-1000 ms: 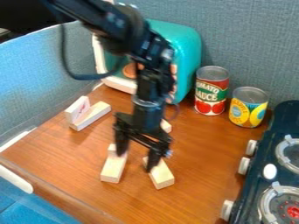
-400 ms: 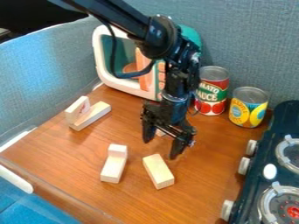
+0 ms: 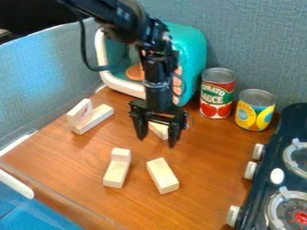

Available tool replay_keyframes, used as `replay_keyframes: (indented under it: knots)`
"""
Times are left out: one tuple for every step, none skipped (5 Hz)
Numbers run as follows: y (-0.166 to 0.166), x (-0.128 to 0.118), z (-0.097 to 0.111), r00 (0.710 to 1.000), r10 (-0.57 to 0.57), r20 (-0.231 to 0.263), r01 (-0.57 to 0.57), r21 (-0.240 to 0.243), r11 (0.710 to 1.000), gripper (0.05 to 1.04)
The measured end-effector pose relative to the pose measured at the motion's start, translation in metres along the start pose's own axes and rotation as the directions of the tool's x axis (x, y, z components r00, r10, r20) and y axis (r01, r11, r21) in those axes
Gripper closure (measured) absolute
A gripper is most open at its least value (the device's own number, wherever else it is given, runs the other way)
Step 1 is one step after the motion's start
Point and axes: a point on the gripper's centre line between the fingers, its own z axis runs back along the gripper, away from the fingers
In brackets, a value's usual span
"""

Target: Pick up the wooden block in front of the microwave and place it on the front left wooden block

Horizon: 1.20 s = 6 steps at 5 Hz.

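Since the earlier frames, the black arm (image 3: 123, 15) had swung back from the near blocks, then across toward the view's left. We saw the table (image 3: 203, 179) run to its raised front edge, with bare wood between the near blocks and the dark stove (image 3: 294, 119) at the view's right. The teal microwave (image 3: 192, 45) stood behind, a round orange piece (image 3: 134, 72) inside its white frame. Our gripper (image 3: 157, 140) hung with its fingers spread, nothing gripped. Beside the microwave we had a red can (image 3: 217, 96) and a yellow-blue can (image 3: 255, 112), both metal-topped. The near blocks (image 3: 162, 176) and the left pair (image 3: 93, 119) had not shifted; the rear block (image 3: 159, 129) showed between our fingers.
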Motion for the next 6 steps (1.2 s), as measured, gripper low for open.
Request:
replay_keyframes:
  knots:
    - [0.017,0.004,0.004,0.977,0.215,-0.002,-0.215,-0.060,0.975,0.083]
    - [0.023,0.002,-0.001,0.895,0.445,-0.032,-0.446,-0.031,0.895,0.083]
    - [0.024,-0.001,-0.009,0.803,0.596,-0.009,-0.592,0.103,0.799,0.083]
    - [0.020,0.001,-0.015,0.741,0.672,0.000,-0.663,0.163,0.731,0.083]
    - [0.025,0.003,-0.019,0.697,0.717,-0.005,-0.709,0.149,0.690,0.083]
    - [0.030,0.010,-0.019,0.691,0.722,-0.008,-0.719,0.086,0.689,0.083]
